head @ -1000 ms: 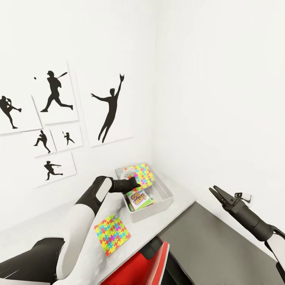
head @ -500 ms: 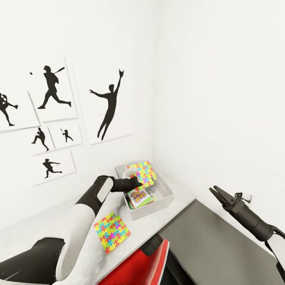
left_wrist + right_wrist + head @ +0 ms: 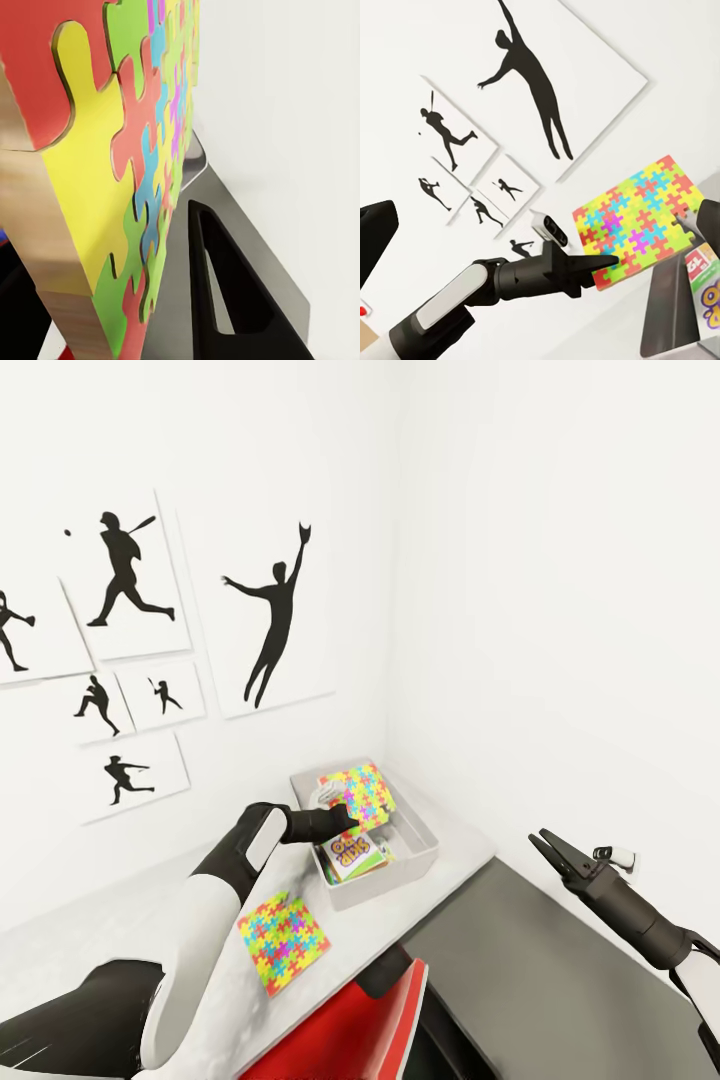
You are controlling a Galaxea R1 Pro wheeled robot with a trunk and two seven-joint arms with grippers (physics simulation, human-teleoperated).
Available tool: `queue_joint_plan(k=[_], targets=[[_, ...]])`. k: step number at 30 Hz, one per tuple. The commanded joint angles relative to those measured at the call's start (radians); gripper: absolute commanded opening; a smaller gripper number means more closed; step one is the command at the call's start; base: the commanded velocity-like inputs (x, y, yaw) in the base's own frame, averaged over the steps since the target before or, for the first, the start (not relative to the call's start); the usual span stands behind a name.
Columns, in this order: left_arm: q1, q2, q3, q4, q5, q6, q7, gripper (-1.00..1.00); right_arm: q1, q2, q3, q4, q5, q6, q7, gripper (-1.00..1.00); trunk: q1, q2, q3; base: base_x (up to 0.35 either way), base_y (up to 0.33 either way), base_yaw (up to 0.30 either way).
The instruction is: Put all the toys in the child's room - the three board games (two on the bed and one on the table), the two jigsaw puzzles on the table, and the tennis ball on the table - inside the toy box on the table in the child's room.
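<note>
The light-grey toy box [image 3: 422, 852] stands on the pale table [image 3: 150, 930] in the room's corner. A board game [image 3: 349, 854] lies inside it. My left gripper [image 3: 347, 821] is shut on the lower edge of a jigsaw puzzle [image 3: 358, 790], held tilted up over the box. The right wrist view shows that grip [image 3: 607, 264] on the puzzle [image 3: 637, 223]. The left wrist view shows the puzzle [image 3: 135, 150] close beside one finger [image 3: 225, 300]. A second jigsaw puzzle [image 3: 283, 942] lies flat on the table, nearer to me. My right gripper [image 3: 545, 847] hangs open and empty to the right. The tennis ball and the bed are out of view.
A lower dark-grey cabinet [image 3: 540, 980] adjoins the table on the right, under my right arm. White walls meet just behind the box; silhouette posters [image 3: 270, 620] hang on the left wall. A red part [image 3: 340, 1030] sits at the table's near edge.
The head camera has shifted, so the posters sit higher and further left. My left gripper still holds the puzzle over the box, now slightly more upright. The right arm is unchanged.
</note>
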Motion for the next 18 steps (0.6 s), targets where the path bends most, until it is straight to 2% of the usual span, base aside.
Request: queue_joint_plan(k=[1, 10, 18], targets=[[-0.001, 0.000, -0.001, -0.001, 0.000, 0.003, -0.001, -1.00, -0.001, 0.000, 0.000, 0.000, -0.007, 0.007, 0.000, 1.00, 0.001, -0.002, -0.004, 0.000, 0.000, 0.000], [-0.001, -0.001, -0.006, -0.020, 0.000, 0.001, -0.003, -1.00, -0.001, 0.000, 0.000, -0.001, -0.007, 0.007, 0.000, 1.00, 0.001, -0.002, -0.019, 0.000, 0.000, 0.000], [-0.002, 0.000, -0.059, -0.052, 0.000, 0.001, -0.009, -1.00, -0.001, 0.000, 0.000, 0.000, -0.007, 0.007, 0.000, 1.00, 0.001, -0.002, -0.032, 0.000, 0.000, 0.000]])
